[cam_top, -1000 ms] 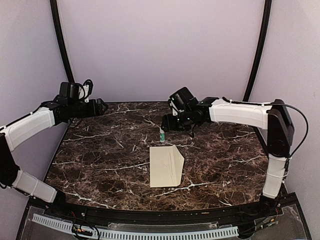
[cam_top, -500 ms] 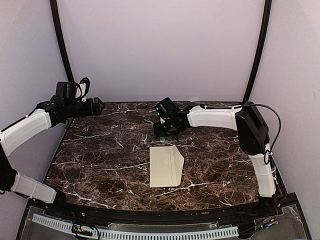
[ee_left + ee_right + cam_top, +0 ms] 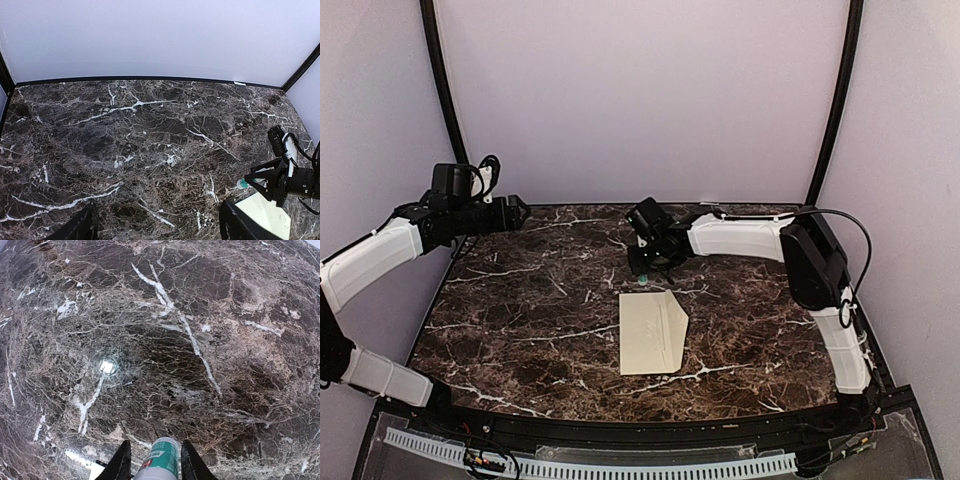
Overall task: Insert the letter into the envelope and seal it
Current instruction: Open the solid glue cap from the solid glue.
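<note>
at the far left, the left arm is reaching in over the left edge of the marble table (image 3: pixel 520 320), and the left gripper (image 3: pixel 520 212) is hanging high above that edge, well apart from everything else. in its wrist view its two fingers (image 3: pixel 84 227) are standing wide apart, with only bare marble showing between them.

moving toward the middle, the envelope (image 3: pixel 650 332) is lying flat on the table, its long side running from near to far and its triangular edge pointing toward the right side.

just beyond the envelope's far edge, the right gripper (image 3: pixel 642 268) is pointing down and closing around a glue stick (image 3: pixel 161 460), a white tube with a green label, between its two fingers. the green tip is sitting over the marble right beside the envelope's far edge; whether it is touching the surface cannot be told.

further right, the right arm is stretching in from the right side, its white forearm lying across the far half of the table.
</note>
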Tool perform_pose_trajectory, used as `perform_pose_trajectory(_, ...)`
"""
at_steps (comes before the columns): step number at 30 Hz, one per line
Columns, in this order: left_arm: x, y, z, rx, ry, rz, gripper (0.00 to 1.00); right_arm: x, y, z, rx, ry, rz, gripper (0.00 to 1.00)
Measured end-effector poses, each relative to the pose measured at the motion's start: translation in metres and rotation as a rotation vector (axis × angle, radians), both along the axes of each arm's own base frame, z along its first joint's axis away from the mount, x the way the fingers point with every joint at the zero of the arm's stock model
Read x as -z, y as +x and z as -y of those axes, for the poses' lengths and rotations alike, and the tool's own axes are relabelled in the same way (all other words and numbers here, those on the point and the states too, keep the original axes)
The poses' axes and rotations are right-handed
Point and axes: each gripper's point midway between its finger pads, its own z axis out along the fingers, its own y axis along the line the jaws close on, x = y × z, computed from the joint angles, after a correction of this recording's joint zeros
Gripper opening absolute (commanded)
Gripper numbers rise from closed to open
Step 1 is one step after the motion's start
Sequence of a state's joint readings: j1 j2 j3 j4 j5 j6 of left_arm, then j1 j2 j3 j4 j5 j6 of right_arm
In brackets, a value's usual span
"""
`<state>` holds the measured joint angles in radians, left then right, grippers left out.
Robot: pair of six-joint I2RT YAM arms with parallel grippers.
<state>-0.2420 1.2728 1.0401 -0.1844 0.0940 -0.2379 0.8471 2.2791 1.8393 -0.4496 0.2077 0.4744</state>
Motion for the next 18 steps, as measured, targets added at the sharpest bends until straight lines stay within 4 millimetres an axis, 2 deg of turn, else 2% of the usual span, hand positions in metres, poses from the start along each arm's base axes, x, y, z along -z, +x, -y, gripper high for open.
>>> perform_pose_trajectory(5,0.000,0.000,0.001,0.004,-0.003,-0.001,0.81,0.006,0.000,0.001,0.003,-0.012,-0.004,0.19)
perform_pose_trajectory(11,0.000,-0.002,0.007,0.036,-0.022,-0.001,0.81,0.004,0.001,-0.001,-0.007,-0.004,0.004,0.17)
perform_pose_trajectory(15,0.003,-0.012,0.022,0.130,-0.081,0.024,0.81,-0.010,-0.005,-0.002,-0.046,0.053,0.002,0.18)
perform_pose_trajectory(18,0.000,-0.029,0.041,0.244,-0.146,0.065,0.81,-0.037,-0.022,-0.002,-0.108,0.151,-0.016,0.18)
